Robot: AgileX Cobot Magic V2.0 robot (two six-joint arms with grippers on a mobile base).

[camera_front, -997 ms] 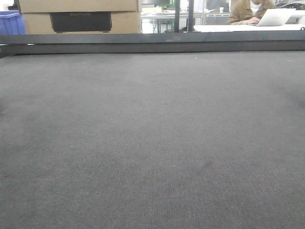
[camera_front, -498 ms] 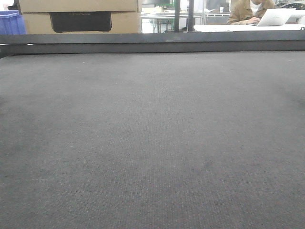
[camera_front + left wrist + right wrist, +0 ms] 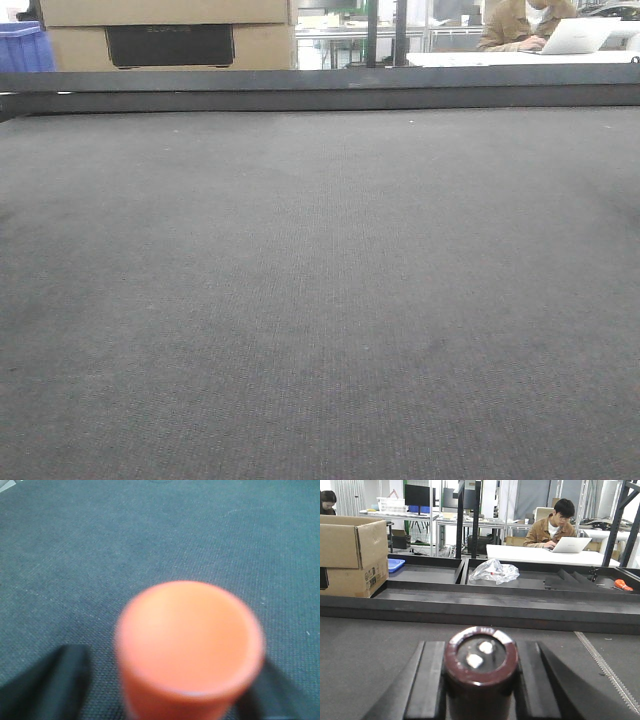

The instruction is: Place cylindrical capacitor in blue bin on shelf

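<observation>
My right gripper (image 3: 480, 649) is clamped on the cylindrical capacitor (image 3: 480, 672): the black pads (image 3: 432, 680) press its dark maroon body from both sides, and it stands upright with its grey-rimmed top towards the wrist camera. I have it over the dark mat (image 3: 365, 645), on the near side of the black trays (image 3: 425, 575) that lie past the table edge. One tray holds a crumpled plastic bag (image 3: 494, 571), and a cardboard box (image 3: 352, 555) sits at far left. On my left wrist view a blurred orange cylinder (image 3: 187, 640) fills the space between the black fingers (image 3: 50, 685) of the left gripper (image 3: 180, 680); I cannot tell whether they actually grip it. The front view gives me the mat and, behind its far edge, the corner of a blue crate (image 3: 20, 48)
</observation>
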